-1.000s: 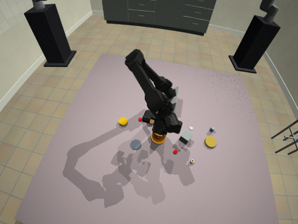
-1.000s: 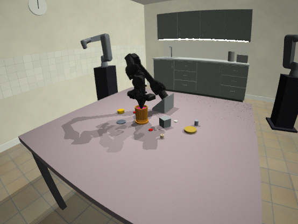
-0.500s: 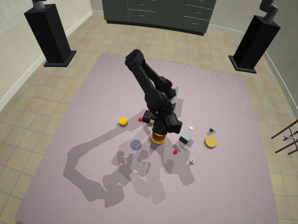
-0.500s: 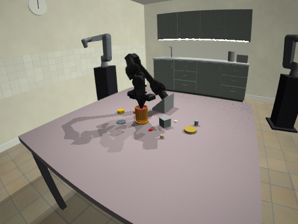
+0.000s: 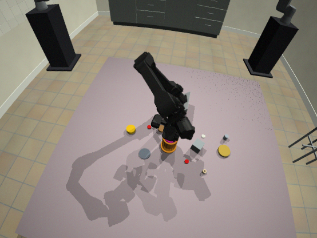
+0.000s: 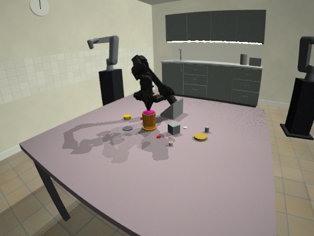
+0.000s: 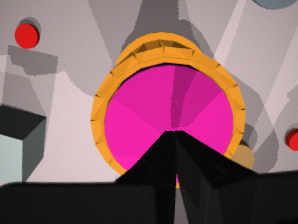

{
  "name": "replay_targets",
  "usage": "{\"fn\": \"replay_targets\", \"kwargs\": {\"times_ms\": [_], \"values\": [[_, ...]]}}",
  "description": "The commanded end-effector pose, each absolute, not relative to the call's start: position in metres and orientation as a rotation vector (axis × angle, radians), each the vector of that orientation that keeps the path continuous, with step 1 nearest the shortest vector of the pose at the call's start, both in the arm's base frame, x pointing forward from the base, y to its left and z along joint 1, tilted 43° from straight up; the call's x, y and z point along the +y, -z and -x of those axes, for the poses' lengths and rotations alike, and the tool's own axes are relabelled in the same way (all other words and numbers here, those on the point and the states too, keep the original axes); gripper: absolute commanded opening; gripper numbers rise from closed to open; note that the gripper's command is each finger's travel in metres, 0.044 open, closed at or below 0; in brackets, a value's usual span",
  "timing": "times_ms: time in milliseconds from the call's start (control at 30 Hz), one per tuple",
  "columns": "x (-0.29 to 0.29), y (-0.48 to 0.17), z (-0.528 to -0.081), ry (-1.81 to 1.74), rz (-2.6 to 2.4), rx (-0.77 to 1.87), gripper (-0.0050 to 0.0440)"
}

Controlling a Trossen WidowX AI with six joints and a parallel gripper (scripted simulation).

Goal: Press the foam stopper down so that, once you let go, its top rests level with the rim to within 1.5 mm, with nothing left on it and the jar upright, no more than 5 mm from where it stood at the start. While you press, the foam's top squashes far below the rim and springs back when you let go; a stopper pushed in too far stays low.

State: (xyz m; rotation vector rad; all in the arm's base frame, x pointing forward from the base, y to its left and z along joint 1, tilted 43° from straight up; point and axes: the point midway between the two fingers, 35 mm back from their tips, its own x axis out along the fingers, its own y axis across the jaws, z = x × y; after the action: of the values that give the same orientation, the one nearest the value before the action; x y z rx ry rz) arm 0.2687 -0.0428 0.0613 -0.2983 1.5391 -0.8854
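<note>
Magenta foam stopper [image 7: 150, 115] fills the mouth of the ribbed orange jar [image 6: 149, 121], which stands upright on the mauve table [image 6: 198, 176] between a flat grey disc [image 6: 127, 128] and a grey cube [image 6: 173, 128]. My black claw [image 7: 175, 133] is closed on nothing, its joined tips meeting the foam near its centre.
</note>
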Motion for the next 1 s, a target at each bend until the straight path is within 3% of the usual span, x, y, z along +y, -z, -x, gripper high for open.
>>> {"fn": "replay_targets", "kwargs": {"times_ms": [0, 967], "values": [[-0.016, -0.089, -0.279, 0.879, 0.294, 1.528, 0.0], [-0.005, -0.102, -0.281, 0.874, 0.3, 1.523, 0.0]]}}
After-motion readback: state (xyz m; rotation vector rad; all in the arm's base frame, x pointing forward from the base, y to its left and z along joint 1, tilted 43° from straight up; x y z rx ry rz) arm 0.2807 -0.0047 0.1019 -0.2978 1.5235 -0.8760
